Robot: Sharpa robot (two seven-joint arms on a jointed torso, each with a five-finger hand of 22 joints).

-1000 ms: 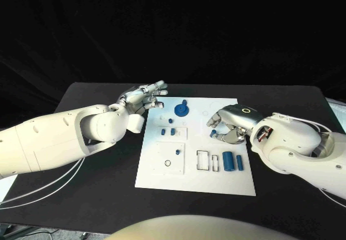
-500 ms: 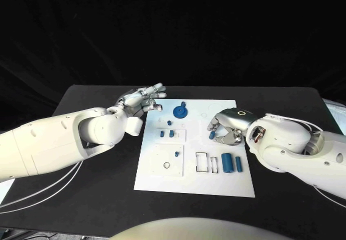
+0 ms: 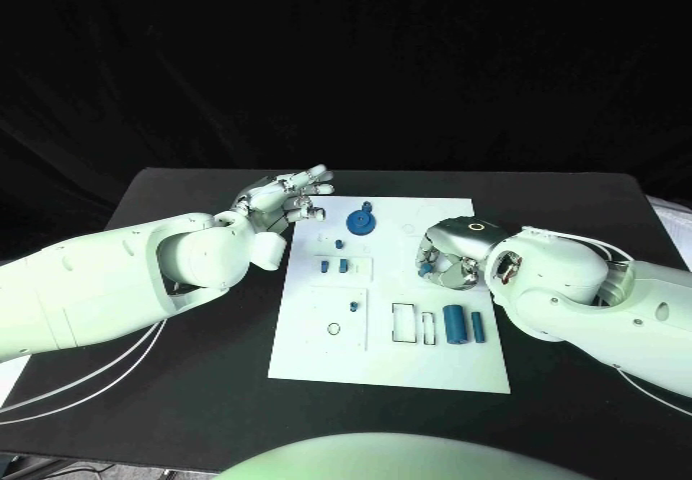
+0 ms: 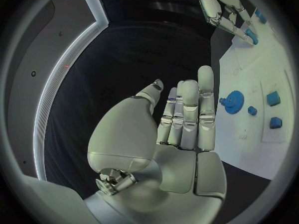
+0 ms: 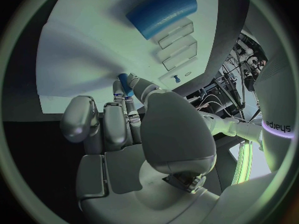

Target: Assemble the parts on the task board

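Black cloth hangs behind a black table [image 3: 188, 400], and a white task board [image 3: 382, 370] lies flat in the middle of it.

On the board's far edge sits a blue gear [image 3: 362, 219]. Nearer, a small framed square holds two short blue pegs [image 3: 335, 266], with a tiny blue piece just beyond them. Below that square is a larger one marked with a small ring. Toward the board's near right are outlined slots, and beside them two blue cylinders [image 3: 464, 324] lie side by side, the thicker one closer to the slots.

The left hand [image 3: 284, 200] hovers at the board's far left corner, above the table edge. Its fingers are straight and close together with the thumb set apart, and nothing is in it. The left wrist view shows the palm empty, with the gear off to the side of the fingertips.

The right hand [image 3: 450, 255] is over the right part of the board, beyond the cylinders, knuckles up and fingers curled downward. In the right wrist view a small blue part [image 5: 123, 80] sits at the fingertips [image 5: 118, 88], with the thumb alongside; it looks pinched there, just above the white board. The thick cylinder lies on the board beyond the fingers.
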